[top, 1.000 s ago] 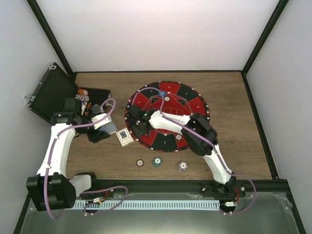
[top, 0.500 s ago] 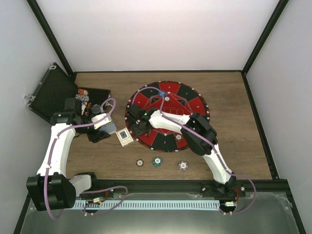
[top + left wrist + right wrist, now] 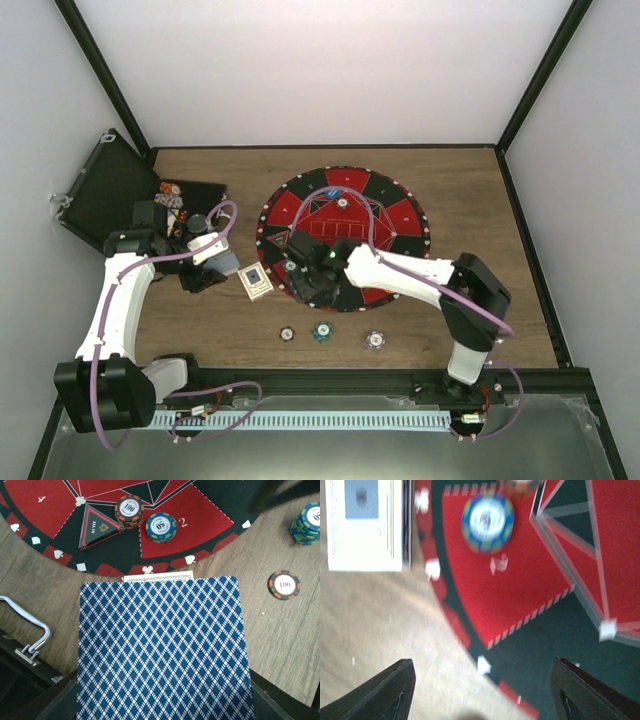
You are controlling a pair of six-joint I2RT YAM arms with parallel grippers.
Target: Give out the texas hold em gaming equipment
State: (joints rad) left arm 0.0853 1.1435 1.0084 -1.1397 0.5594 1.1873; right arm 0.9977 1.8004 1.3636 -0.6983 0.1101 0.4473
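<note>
Wooden tabletop (image 3: 480,200), round mat (image 3: 400,215) centre; left gripper (image 3: 215,268) pinches blue-backed card (image 3: 160,650) just beside mat edge. right gripper (image 3: 482,690) spread, empty, above blue chip (image 3: 487,516) on mat. Dealing step, likely; next: right gripper goes to green chip stack in front of mat.

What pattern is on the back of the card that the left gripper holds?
The card shows a blue-and-white diamond lattice, clearest in the left wrist view.

Our left arm (image 3: 115,300) reaches toward twelve o'clock, its wrist turned to three, the left gripper (image 3: 212,262) pinching a card (image 3: 160,650). Our right arm (image 3: 420,275) stretches toward nine o'clock, the right gripper (image 3: 303,270) spread wide and empty.
</note>
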